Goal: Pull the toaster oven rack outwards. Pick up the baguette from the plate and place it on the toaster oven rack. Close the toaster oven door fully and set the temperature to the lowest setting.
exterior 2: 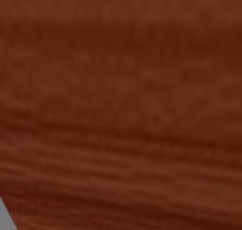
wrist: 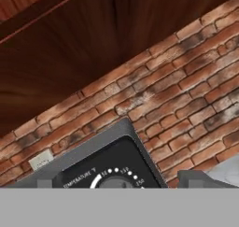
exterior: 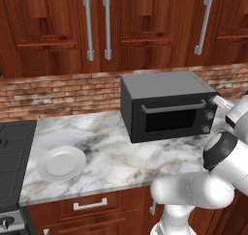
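Marble worktop (exterior: 116, 156): toaster oven (exterior: 167, 106) is seen at the back, by the brick wall.
Door (exterior: 172, 115): shut.
Plate (exterior: 61, 163): white, well left of the oven.
End effector: state cannot be told; temperature dial (wrist: 114, 180) is framed close.

White robot arm with dark joints

The arm (exterior: 193, 190) is built of glossy, rounded white segments, thick and tubular, with a black band ringing one joint and soft grey shading along its curves.
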Controlling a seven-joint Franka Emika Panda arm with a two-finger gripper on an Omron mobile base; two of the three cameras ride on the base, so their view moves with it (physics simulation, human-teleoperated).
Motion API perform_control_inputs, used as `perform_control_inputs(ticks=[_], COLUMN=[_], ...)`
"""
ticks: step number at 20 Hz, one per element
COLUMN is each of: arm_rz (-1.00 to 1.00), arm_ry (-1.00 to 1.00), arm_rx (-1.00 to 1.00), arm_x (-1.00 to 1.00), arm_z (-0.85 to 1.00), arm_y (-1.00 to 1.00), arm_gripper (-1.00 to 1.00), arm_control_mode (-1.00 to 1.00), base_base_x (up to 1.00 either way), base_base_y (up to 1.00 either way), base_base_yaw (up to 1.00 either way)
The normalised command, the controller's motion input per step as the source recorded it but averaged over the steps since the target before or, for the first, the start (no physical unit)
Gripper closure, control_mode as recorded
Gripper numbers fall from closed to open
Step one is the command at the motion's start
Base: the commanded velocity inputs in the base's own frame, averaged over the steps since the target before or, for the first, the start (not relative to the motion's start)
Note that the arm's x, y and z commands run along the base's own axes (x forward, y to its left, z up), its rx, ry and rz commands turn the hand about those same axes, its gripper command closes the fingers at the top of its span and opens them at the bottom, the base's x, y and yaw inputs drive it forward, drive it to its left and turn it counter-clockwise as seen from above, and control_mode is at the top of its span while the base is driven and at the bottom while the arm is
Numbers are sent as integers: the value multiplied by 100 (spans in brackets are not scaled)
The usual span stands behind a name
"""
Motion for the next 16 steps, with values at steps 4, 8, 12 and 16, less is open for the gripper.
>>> perform_control_inputs(ticks=[4, 8, 12, 16], arm_rz=[0, 4, 6, 1], arm_ry=[-6, 4, 11, 1], arm_rx=[0, 0, 0, -1], arm_x=[-33, -4, 0, 0], arm_z=[42, 6, -23, -21], arm_y=[-2, 0, 0, 0], arm_gripper=[-100, -100, -100, -100], arm_control_mode=[-100, -100, -100, -100], base_base_x=[0, 0, 0, 0], base_base_y=[0, 0, 0, 0], base_base_yaw=[0, 0, 0, 0])
